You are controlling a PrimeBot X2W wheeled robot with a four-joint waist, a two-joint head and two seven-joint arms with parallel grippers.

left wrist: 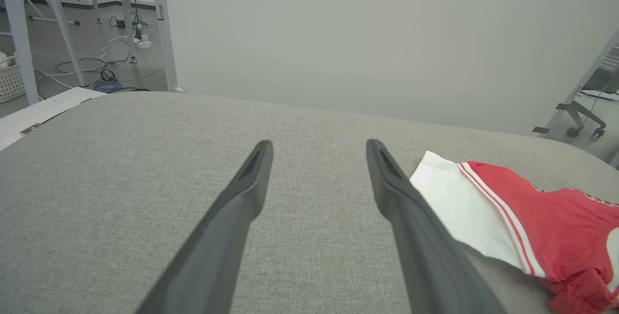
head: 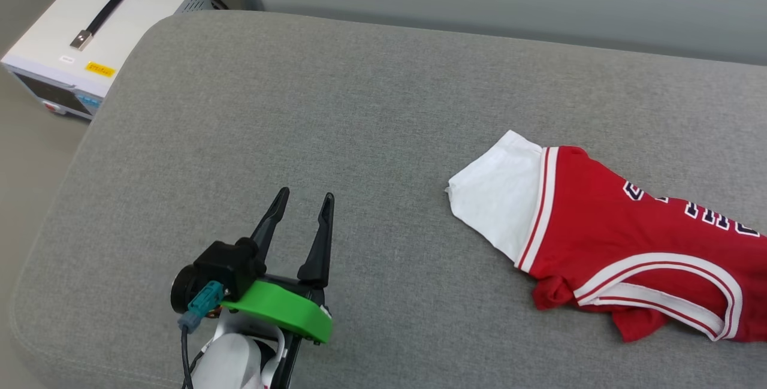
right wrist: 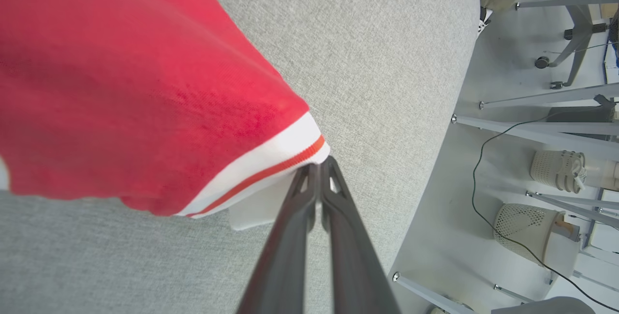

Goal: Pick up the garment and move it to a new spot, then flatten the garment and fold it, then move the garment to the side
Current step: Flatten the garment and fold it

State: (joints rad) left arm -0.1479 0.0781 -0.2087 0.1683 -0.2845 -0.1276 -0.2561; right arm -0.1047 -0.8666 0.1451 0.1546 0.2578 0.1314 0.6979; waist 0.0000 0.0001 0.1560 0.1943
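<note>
The garment (head: 635,239), a red jersey T-shirt with white sleeves and striped trim, lies crumpled on the right of the grey cushion (head: 359,137), running off the head view's right edge. My left gripper (head: 302,197) hovers open over bare cushion at the lower left, well left of the white sleeve (head: 500,197). In the left wrist view the open left gripper (left wrist: 319,147) has the garment (left wrist: 532,217) to its right. In the right wrist view my right gripper (right wrist: 320,163) is shut on the garment (right wrist: 145,96) at its striped sleeve seam, lifting that edge off the cushion.
A white equipment box (head: 90,35) with a black handle stands on the floor off the cushion's far left corner. Table legs, cables and white baskets (right wrist: 522,227) stand on the floor beyond the cushion's right edge. A pale wall runs behind the cushion.
</note>
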